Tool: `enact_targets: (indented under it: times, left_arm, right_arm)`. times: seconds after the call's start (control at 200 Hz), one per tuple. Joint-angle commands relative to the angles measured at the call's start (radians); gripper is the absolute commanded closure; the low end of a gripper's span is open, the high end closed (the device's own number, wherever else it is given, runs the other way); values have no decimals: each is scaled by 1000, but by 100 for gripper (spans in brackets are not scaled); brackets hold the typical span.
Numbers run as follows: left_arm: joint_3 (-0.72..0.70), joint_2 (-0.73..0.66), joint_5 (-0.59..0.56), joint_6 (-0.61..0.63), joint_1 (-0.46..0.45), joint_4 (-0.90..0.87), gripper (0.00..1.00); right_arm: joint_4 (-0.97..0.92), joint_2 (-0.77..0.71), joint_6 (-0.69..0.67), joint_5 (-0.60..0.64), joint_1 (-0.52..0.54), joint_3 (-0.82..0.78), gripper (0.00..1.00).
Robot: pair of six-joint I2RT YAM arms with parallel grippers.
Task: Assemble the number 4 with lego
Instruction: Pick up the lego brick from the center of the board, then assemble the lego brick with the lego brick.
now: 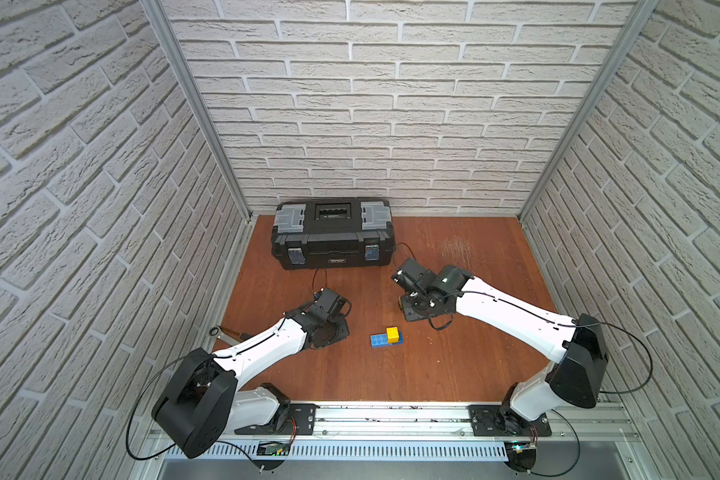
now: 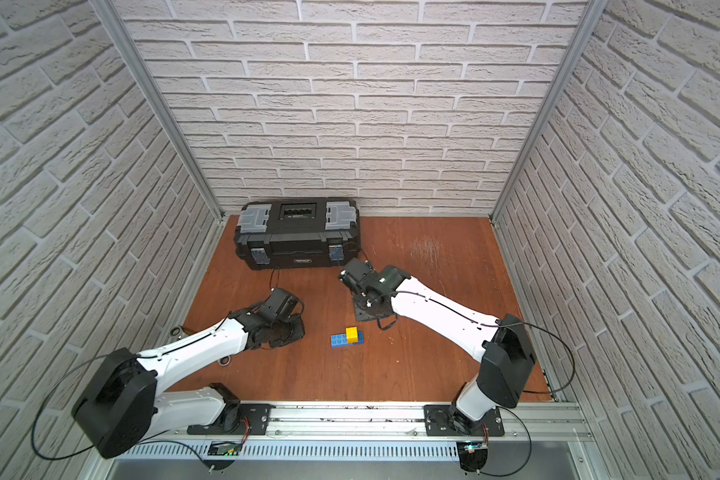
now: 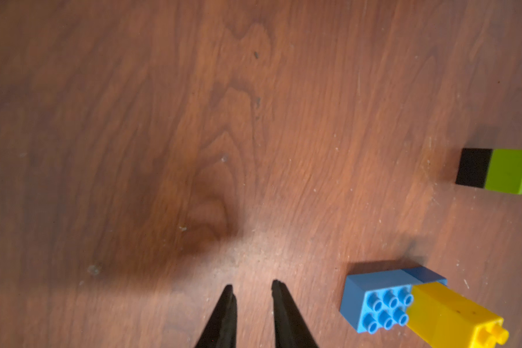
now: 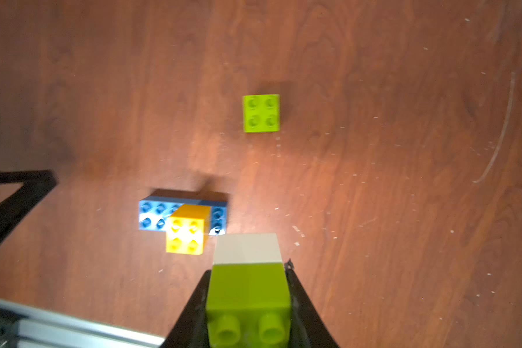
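Lego green-white pair [image 4: 249, 271] in right fingers [image 4: 305, 319], bare wood [image 1: 454, 365] around blue-yellow stack [image 1: 385, 338]

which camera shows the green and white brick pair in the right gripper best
The right wrist view: the green and white pair sits large and close, clamped in the right gripper. In both top views the right arm hides it. The left wrist view does not show it.
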Motion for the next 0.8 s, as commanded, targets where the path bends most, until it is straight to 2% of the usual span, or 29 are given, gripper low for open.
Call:
enact_targets:
  times: [0.0,0.12,0.355,0.795]
  left_arm:
    - [-23,-37,-31,-33,14,13,75]
    - [-45,-72,-35,-41,26,-4,75]
    - [-117,-153,-18,-69,64,9,75]
    - [-131,-136,6,-50,65,24,75]
  right_arm:
    - [-46,86,96,18,89,71,94]
    - [-37,186,135,12,146,134,95]
    - [-31,334,173,-14,170,206,97]
    - [9,422,208,-18,169,192,98]
